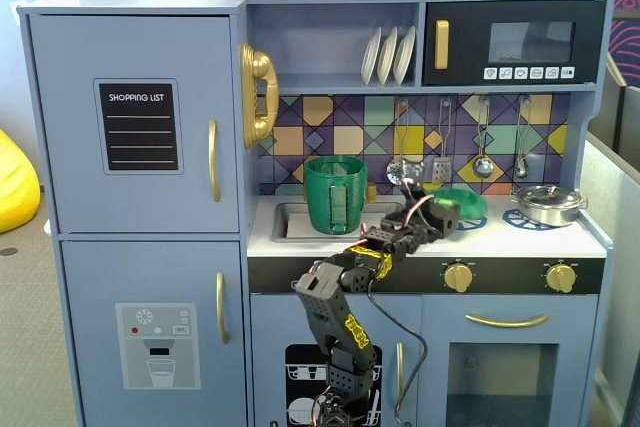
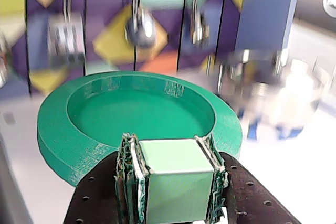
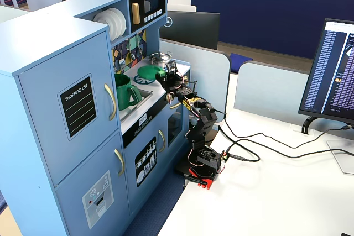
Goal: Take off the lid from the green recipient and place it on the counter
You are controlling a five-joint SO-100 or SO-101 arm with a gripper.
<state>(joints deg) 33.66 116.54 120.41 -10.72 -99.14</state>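
Observation:
My gripper is shut on the lid's light-green square handle. The green round lid is held tilted low over the white counter, off the pot. I cannot tell whether its edge touches the counter. In a fixed view the lid sits right of the gripper. The green recipient stands open in the sink at the left, with its strap handle facing front. In another fixed view the lid is in front of the pot.
A silver steel pot stands on the counter's right burner, close to the lid. Utensils hang on the tiled back wall above. The arm's base stands on a white desk in front of the kitchen, with cables trailing right.

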